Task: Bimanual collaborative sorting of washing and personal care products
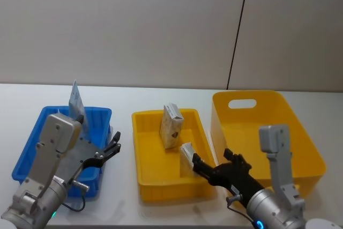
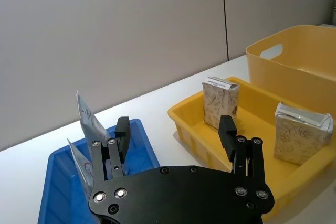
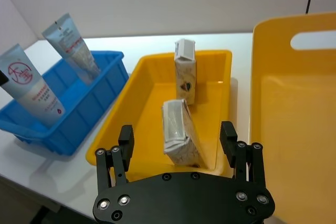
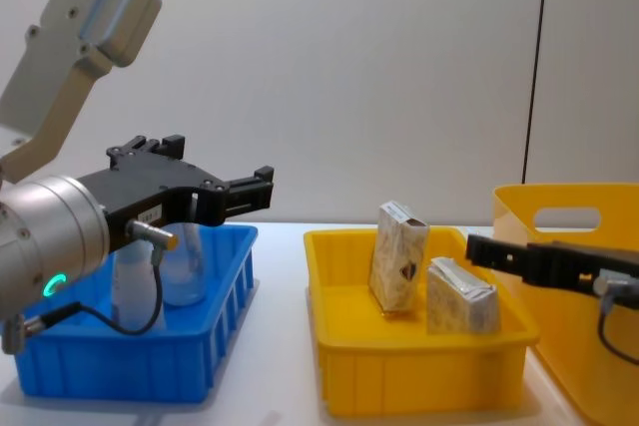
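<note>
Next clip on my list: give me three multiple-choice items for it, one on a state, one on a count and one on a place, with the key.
1. How are the left gripper, by the blue bin, and the right gripper, by the shallow yellow tray?
A. both open
B. both shut
C. left shut on a tube

2. How many tubes are in the blue bin?
A. one
B. two
C. four

3. Where are the two cartons?
A. in the blue bin
B. in the shallow yellow tray
C. one in each gripper

Key:
1 A, each wrist view shows its own gripper spread wide with nothing gripped.
2 B, the right wrist view shows two tubes leaning in the bin.
3 B, both cartons sit inside the tray's walls.
</note>
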